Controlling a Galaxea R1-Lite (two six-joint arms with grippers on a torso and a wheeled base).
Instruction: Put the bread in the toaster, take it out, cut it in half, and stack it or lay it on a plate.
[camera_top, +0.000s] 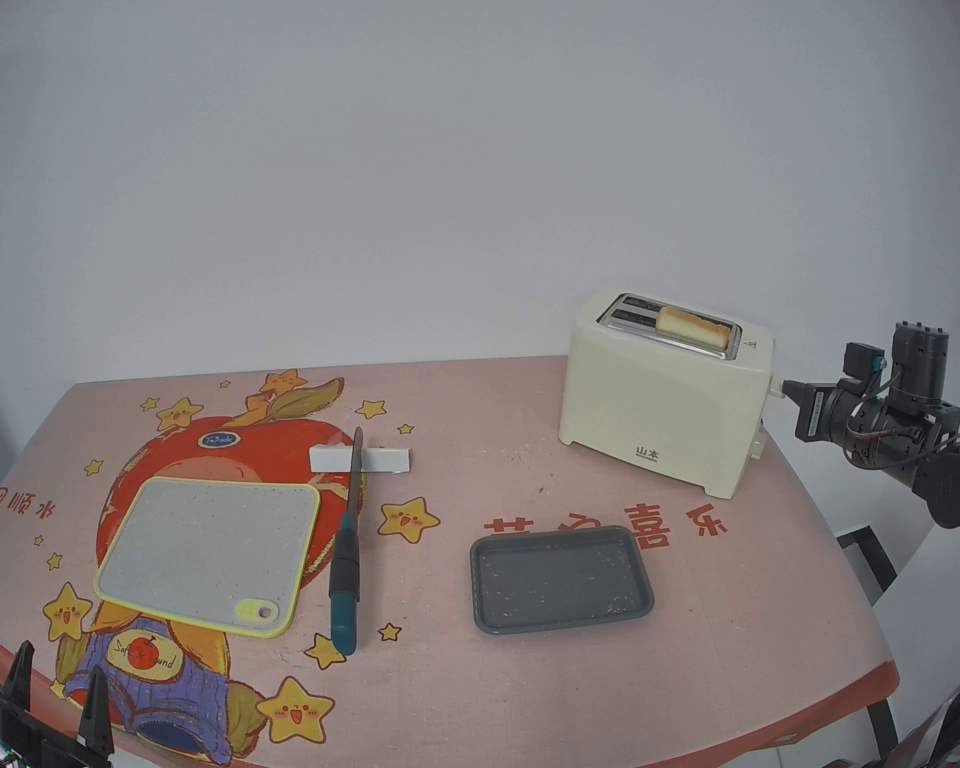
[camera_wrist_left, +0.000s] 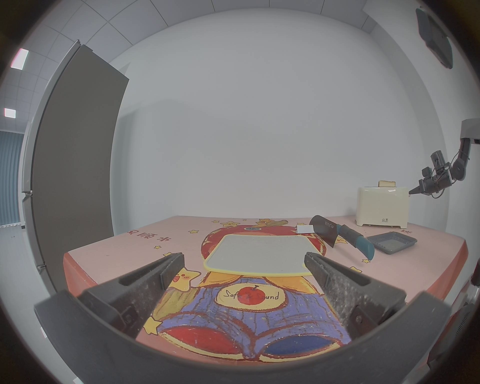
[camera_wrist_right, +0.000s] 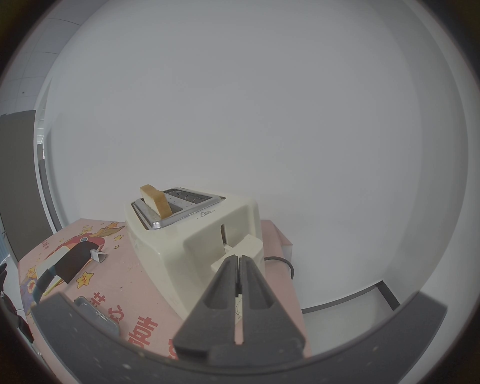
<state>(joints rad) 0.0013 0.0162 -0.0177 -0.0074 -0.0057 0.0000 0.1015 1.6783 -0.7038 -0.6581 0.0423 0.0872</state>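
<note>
One golden bread (camera_top: 692, 327) slice, upright in toaster (camera_top: 664, 405)

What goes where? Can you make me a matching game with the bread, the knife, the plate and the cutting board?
Things
1. bread
2. knife
3. plate
4. cutting board

Places
A. lying flat over the apple picture
B. sticking up out of a toaster slot
C. on the table in front of the toaster
D. beside the cutting board, blade propped on a white block

Pairs: 1-B, 2-D, 3-C, 4-A
</note>
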